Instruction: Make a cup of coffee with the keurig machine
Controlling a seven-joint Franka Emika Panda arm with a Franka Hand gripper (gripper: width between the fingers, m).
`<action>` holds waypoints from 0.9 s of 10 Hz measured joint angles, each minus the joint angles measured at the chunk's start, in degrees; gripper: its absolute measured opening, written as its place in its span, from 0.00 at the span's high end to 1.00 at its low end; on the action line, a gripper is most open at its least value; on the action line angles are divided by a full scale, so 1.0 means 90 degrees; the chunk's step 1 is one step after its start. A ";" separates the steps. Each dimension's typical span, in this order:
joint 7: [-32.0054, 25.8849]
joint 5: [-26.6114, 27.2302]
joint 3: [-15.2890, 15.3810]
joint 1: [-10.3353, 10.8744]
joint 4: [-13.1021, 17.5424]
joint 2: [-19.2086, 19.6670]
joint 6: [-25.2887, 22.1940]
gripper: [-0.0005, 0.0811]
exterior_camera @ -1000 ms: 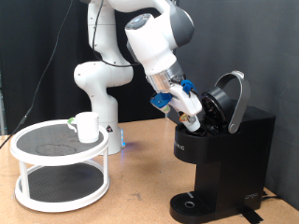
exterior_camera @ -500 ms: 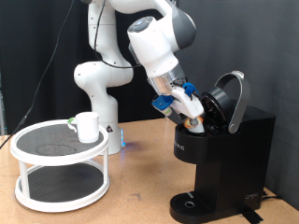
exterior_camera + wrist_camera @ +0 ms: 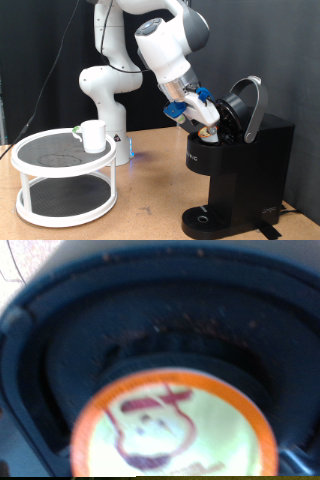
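The keurig machine stands at the exterior view's right with its rounded lid hinged open. My gripper reaches down at an angle into the open top, with a small tan coffee pod at its fingertips. In the wrist view the pod's orange-rimmed foil top fills the lower part, blurred, just over the dark round pod chamber. The fingers themselves do not show there. The white cup sits on the top shelf of a round rack, far from the gripper.
A white two-tier round rack stands at the exterior view's left on the wooden table. The arm's white base rises behind it. The machine's round drip base holds nothing.
The gripper has opened wider over the open chamber. The cup, rack and machine have not moved.
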 joint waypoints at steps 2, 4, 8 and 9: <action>-0.0054 0.0003 0.0007 0.0000 -0.0002 -0.0066 -0.0224 0.10; -0.0055 0.0003 0.0056 0.0003 -0.0038 -0.0072 -0.0295 0.09; -0.0046 0.0003 0.0179 0.0005 -0.0191 -0.0071 -0.0289 0.09; -0.0046 0.0007 0.0211 0.0005 -0.0217 -0.0071 -0.0278 0.09</action>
